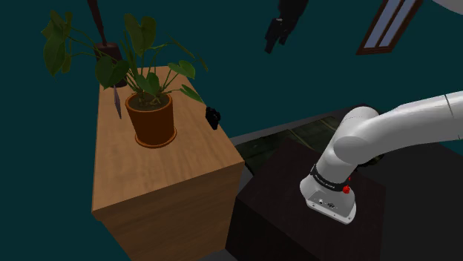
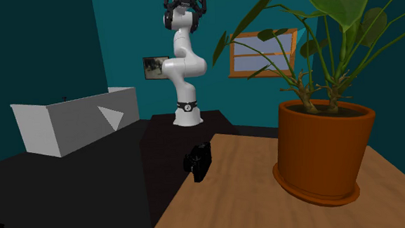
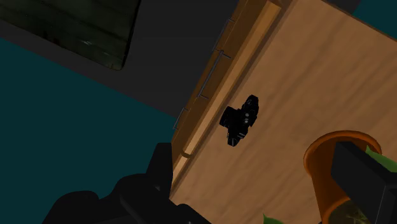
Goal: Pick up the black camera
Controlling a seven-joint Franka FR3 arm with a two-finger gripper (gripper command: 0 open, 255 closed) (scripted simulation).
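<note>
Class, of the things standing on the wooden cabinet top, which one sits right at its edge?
The black camera: it sits at the cabinet top's edge nearest the stand, while the potted plant in its orange-brown pot stands further in.

- Shoulder view: set high beside the stand (image 1: pixel 274 219), which lies at 4 o'clock, and looks down on the table (image 1: pixel 148 178) at 9 o'clock.
- Second exterior view: low and close over the table's top, facing the arm (image 2: pixel 184 68) at 12 o'clock.
- Wrist view: high above, looking down at the table's edge.
- All three share the black camera (image 1: pixel 213 117) and the orange pot (image 1: pixel 152 122).
</note>
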